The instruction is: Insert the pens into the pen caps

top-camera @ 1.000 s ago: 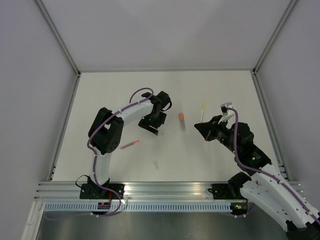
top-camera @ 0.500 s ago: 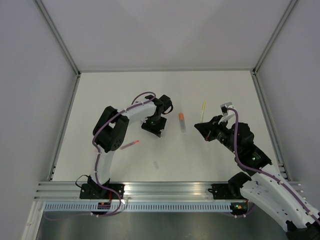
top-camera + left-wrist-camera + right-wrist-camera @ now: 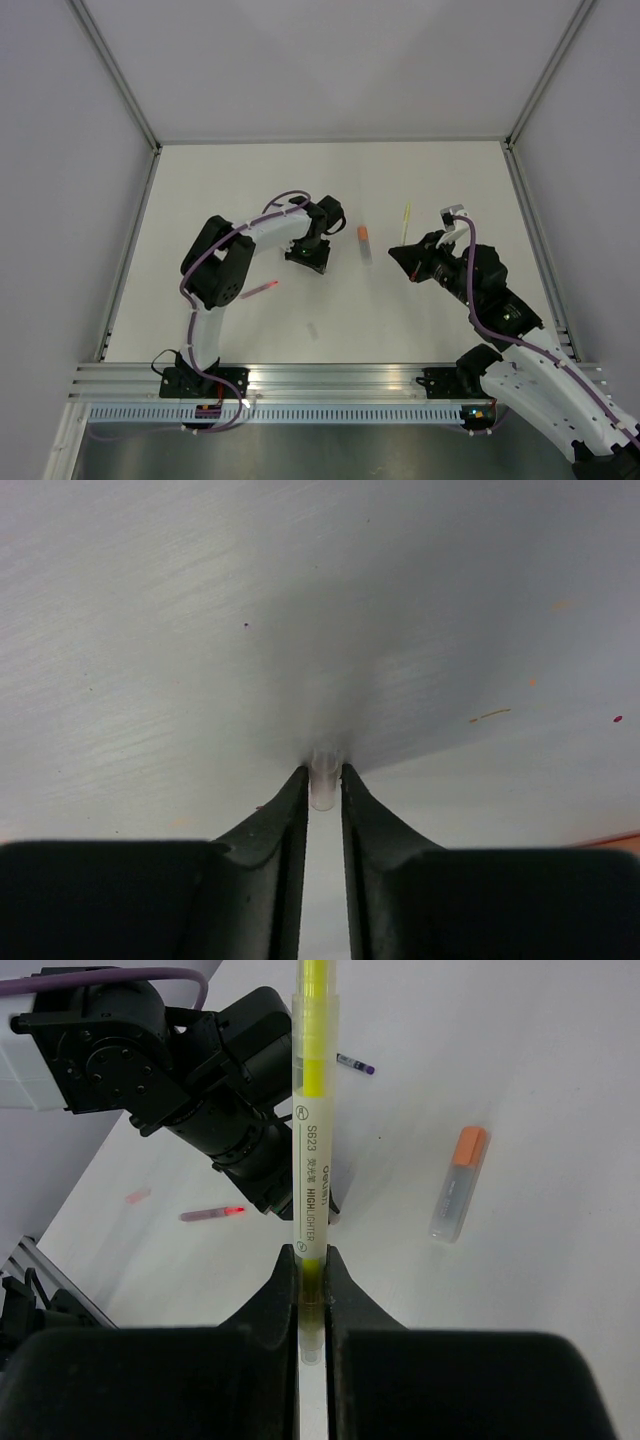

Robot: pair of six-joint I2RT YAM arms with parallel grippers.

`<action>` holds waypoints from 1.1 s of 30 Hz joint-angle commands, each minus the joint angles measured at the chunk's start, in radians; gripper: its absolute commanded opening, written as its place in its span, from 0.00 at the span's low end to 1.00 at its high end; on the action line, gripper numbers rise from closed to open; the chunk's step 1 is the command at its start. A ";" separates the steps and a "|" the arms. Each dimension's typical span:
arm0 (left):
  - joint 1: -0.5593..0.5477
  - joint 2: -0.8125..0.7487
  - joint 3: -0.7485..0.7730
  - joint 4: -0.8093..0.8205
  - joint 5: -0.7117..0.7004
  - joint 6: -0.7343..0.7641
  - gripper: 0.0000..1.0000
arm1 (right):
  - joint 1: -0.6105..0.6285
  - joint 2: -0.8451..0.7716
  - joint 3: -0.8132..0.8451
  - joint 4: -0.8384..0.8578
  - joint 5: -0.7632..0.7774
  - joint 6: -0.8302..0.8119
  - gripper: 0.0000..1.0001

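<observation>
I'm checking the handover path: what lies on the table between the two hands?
In the top view, only the orange-tipped tube lies between the left hand, pinching a clear cap, and the right hand, holding the yellow highlighter.

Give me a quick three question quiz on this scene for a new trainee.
1. True or false: the right gripper is shut on the yellow highlighter.
2. The loose cap has a clear body. What colour is its end? A orange, B green, C blue.
3. Does the left gripper or the right one pinch the small clear tube?

Key: 1 true; 2 A; 3 the left.
</observation>
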 commanded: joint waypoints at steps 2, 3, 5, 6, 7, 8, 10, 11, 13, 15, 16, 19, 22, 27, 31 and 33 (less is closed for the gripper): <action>-0.006 0.001 -0.076 0.010 -0.007 -0.035 0.18 | -0.002 0.006 0.006 0.028 -0.005 -0.010 0.00; -0.005 -0.005 -0.088 0.025 -0.008 -0.031 0.15 | -0.002 0.006 0.005 0.028 -0.007 -0.010 0.00; -0.003 -0.025 -0.119 0.054 -0.021 -0.025 0.06 | -0.002 0.009 0.005 0.029 -0.007 -0.010 0.00; -0.005 -0.037 -0.131 0.071 -0.027 -0.014 0.02 | -0.002 0.012 0.005 0.032 -0.008 -0.012 0.00; -0.005 -0.050 -0.141 0.082 -0.033 0.004 0.02 | 0.000 0.016 0.003 0.032 -0.013 -0.012 0.00; -0.003 -0.079 -0.157 0.105 -0.050 0.017 0.02 | -0.002 0.023 0.003 0.040 -0.019 -0.015 0.00; -0.003 -0.120 -0.167 0.131 -0.088 0.088 0.02 | 0.000 0.039 0.000 0.052 -0.059 -0.024 0.00; -0.003 -0.143 -0.167 0.158 -0.106 0.125 0.02 | -0.002 0.047 -0.005 0.069 -0.077 -0.027 0.00; -0.006 -0.235 -0.165 0.192 -0.181 0.280 0.02 | -0.002 0.081 -0.009 0.092 -0.152 -0.030 0.00; -0.017 -0.366 -0.191 0.301 -0.223 0.400 0.02 | 0.000 0.115 -0.009 0.139 -0.236 -0.032 0.00; -0.020 -0.416 -0.214 0.348 -0.226 0.504 0.02 | 0.000 0.148 -0.014 0.158 -0.281 -0.024 0.00; -0.022 -0.632 -0.360 0.635 -0.132 0.734 0.02 | 0.003 0.193 -0.043 0.268 -0.436 0.005 0.00; -0.020 -0.842 -0.600 1.063 0.072 0.977 0.02 | 0.032 0.201 -0.064 0.357 -0.516 0.026 0.00; -0.020 -0.978 -0.673 1.312 0.252 1.112 0.02 | 0.105 0.240 -0.064 0.422 -0.533 0.025 0.00; -0.022 -0.944 -0.636 1.395 0.417 1.138 0.02 | 0.153 0.259 -0.072 0.477 -0.565 0.030 0.00; -0.020 -0.926 -0.644 1.445 0.474 1.126 0.02 | 0.165 0.253 -0.074 0.488 -0.564 0.034 0.00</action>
